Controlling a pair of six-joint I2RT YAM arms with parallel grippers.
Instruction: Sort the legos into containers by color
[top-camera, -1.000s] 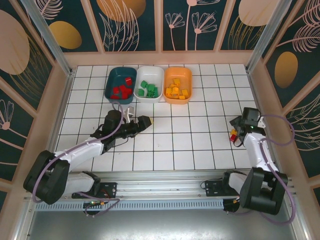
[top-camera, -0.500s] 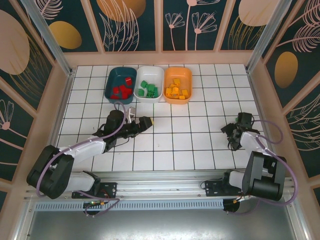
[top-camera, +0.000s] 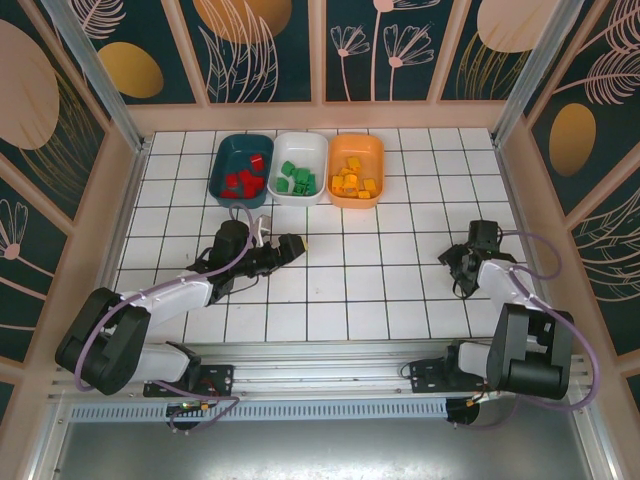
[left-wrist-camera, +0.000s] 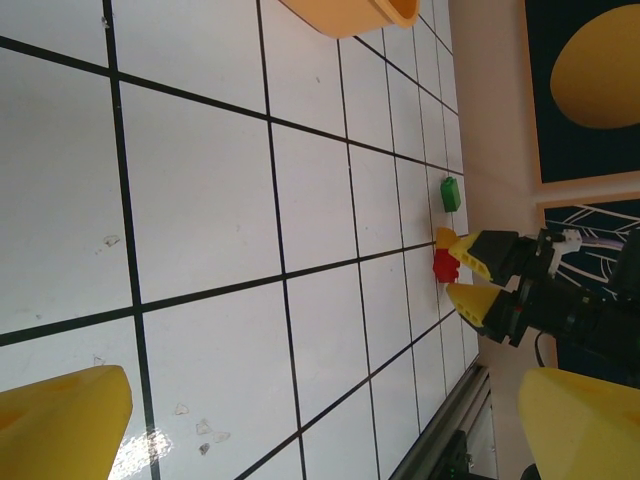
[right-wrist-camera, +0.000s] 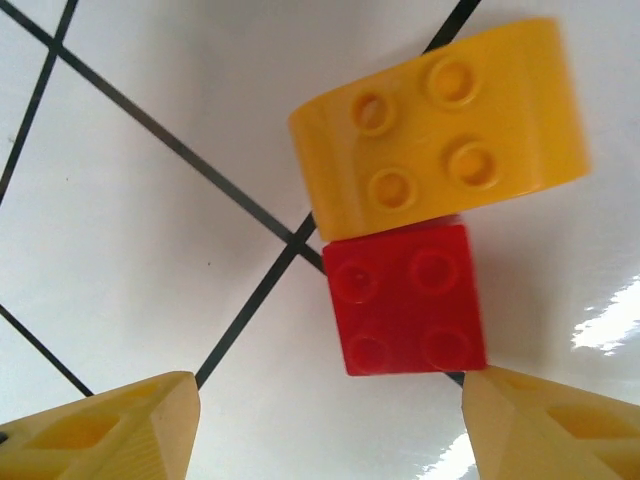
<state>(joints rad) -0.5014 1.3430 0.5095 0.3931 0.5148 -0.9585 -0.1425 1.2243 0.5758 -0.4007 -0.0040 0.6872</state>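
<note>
A red lego (right-wrist-camera: 405, 295) lies flat on the tiles, touching a yellow lego (right-wrist-camera: 440, 125) beyond it. My right gripper (right-wrist-camera: 330, 420) is open and low over them, its right fingertip (right-wrist-camera: 545, 425) close to the red brick's near corner and the left fingertip well apart from it. In the left wrist view the right gripper (left-wrist-camera: 478, 278) stands at the red lego (left-wrist-camera: 444, 265) and yellow lego (left-wrist-camera: 443, 237), with a green lego (left-wrist-camera: 450, 193) further on. My left gripper (top-camera: 298, 244) hovers open and empty mid-table. Teal container (top-camera: 222, 172), white container (top-camera: 318, 160) and orange container (top-camera: 376, 165) hold sorted bricks.
The three containers sit in a row at the back of the tiled table (top-camera: 380, 290). The right wall (top-camera: 520, 190) runs close to the right arm. A metal rail (left-wrist-camera: 440, 440) lines the table's near edge.
My right gripper has dropped from a raised pose and moved left over the red and yellow bricks, its jaws less wide open than before. The left arm has barely moved.
</note>
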